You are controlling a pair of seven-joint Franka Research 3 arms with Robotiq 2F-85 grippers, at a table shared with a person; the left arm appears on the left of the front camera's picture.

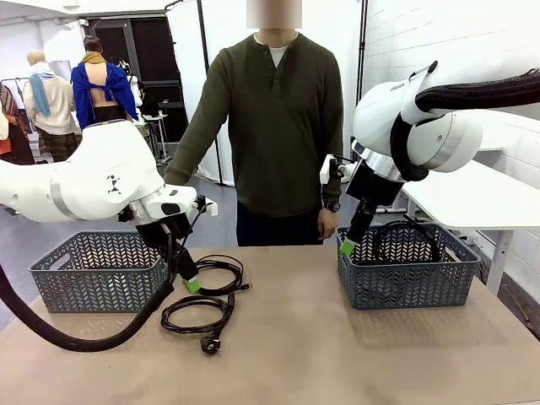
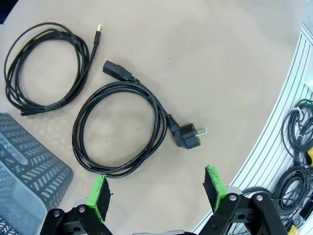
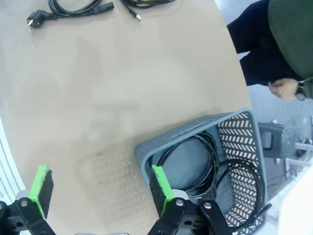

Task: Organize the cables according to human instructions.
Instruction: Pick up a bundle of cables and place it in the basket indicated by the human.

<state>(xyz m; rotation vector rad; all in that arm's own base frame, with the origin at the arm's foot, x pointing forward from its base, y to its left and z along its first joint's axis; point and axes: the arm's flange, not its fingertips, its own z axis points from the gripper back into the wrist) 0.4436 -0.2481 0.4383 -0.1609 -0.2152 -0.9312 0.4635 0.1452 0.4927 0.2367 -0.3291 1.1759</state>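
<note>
the counter (image 1: 321,354) carries a right basket (image 1: 405,287) with cables (image 3: 213,161) inside, plus a far coil (image 2: 84,58) and a near coil (image 2: 77,133) at left. left pincer (image 2: 156,183), wide open and empty, hangs above the near coil (plug loose): straddle bundled strands, not 1. right pincer (image 3: 99,174) gapes empty too.

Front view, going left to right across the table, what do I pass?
Grey plastic lattice basket → coiled black power cord with round plug → second grey plastic lattice basket.
</note>
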